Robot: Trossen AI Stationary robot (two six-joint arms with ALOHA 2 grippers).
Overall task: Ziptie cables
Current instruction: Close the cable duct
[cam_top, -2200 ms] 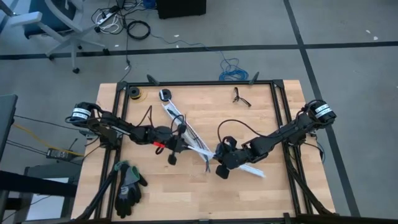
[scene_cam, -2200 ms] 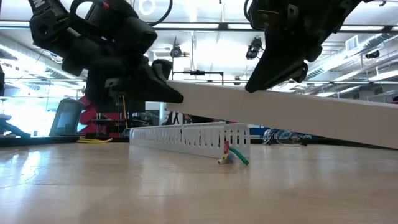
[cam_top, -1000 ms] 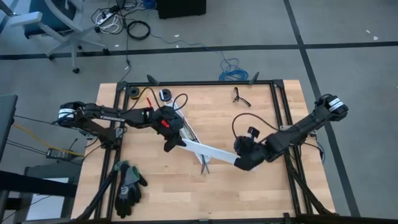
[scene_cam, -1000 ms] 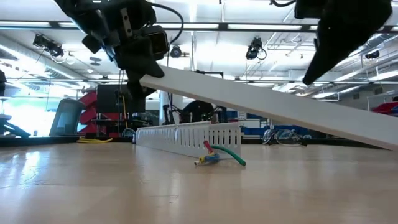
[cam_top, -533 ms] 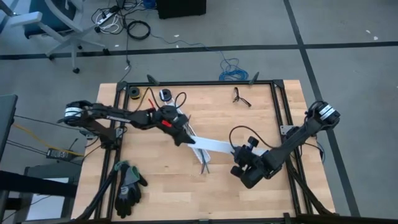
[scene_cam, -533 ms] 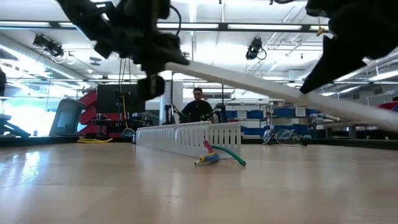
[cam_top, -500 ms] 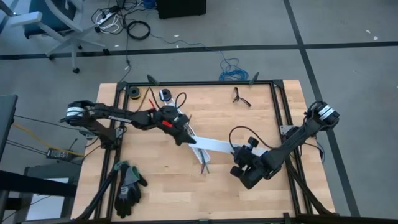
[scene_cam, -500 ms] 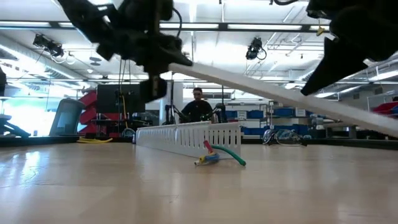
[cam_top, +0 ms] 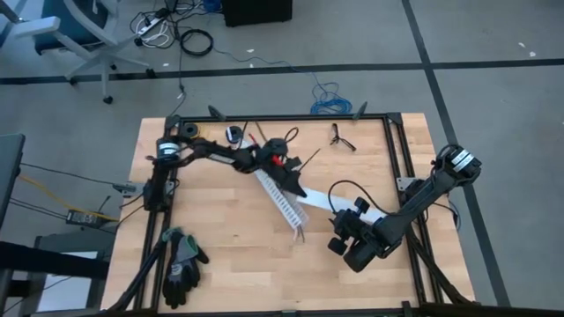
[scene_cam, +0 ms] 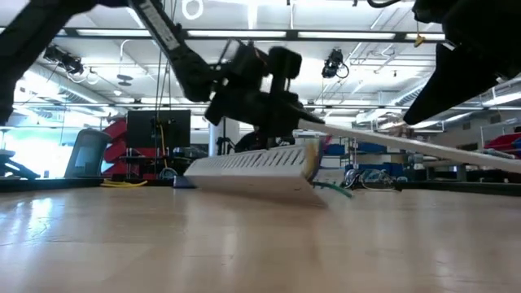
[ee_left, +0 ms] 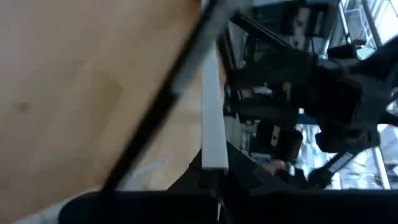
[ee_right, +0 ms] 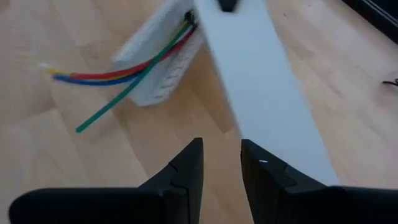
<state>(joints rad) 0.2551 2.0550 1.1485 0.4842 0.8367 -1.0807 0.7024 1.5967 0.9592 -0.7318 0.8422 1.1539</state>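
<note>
The cables (ee_right: 118, 71), thin green, red, blue and yellow wires, lie on the wood. They stick out of the near end of a white perforated duct (cam_top: 280, 201). A flat white strip (cam_top: 322, 204) runs in the air from my left gripper (cam_top: 287, 169), shut on its far end, down to my right gripper (cam_top: 345, 236). In its own wrist view the right gripper (ee_right: 221, 163) stands open. Bare table shows between its fingers, and the strip passes under one of them. A thin dark strip (ee_left: 158, 106) crosses the left wrist view, blurred. My left gripper pinches the flat strip's far end (ee_left: 215, 158) between its two fingers, coming nearly level from the table's left. The strip runs on away from the fingertips, lifted off the table and sloping down toward the right gripper. My right gripper has one finger (ee_right: 264, 165) lying over the strip's flat face (ee_right: 273, 118) near its near end, and the strip goes on beneath the gripper's body. Nothing sits between the two fingers. Whether the finger touches the strip I cannot tell.
Black gloves (cam_top: 182, 262) lie at the near left corner. A small roll (cam_top: 189, 132), a round white part (cam_top: 233, 134) and a black clip (cam_top: 342, 137) sit along the far edge. Dark frame rails (cam_top: 392, 167) border the table.
My left gripper has swung toward the table's far right and kept about the same height, rolling as it went. It has carried the strip's far end with it. The perforated duct has slid and turned on the table, taking the cables along. My right gripper has moved to the right, away from my left gripper.
</note>
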